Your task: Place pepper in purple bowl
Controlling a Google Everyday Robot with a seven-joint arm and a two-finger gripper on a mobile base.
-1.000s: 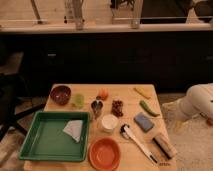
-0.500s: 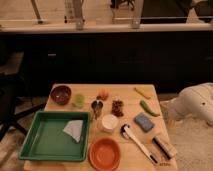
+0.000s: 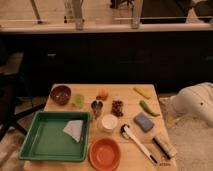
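The pepper (image 3: 148,108), slim and dark green, lies on the right part of the wooden table (image 3: 127,90), just below a yellow elongated item (image 3: 142,91). The purple bowl (image 3: 60,94), small, round and reddish-brown in this light, stands at the table's far left corner and looks empty. My gripper (image 3: 178,104) is at the left end of the white arm (image 3: 197,102), off the table's right edge and a little right of the pepper. It is apart from the pepper.
A green tray (image 3: 35,145) with a white cloth (image 3: 74,130) fills the front left. An orange bowl (image 3: 104,153), white cup (image 3: 109,122), blue sponge (image 3: 143,122), white-handled brush (image 3: 137,142), pale green lump (image 3: 78,100) and small orange item (image 3: 103,94) are spread over the table.
The white arm has moved in from the right edge towards the table's right side. The things on the table have not moved.
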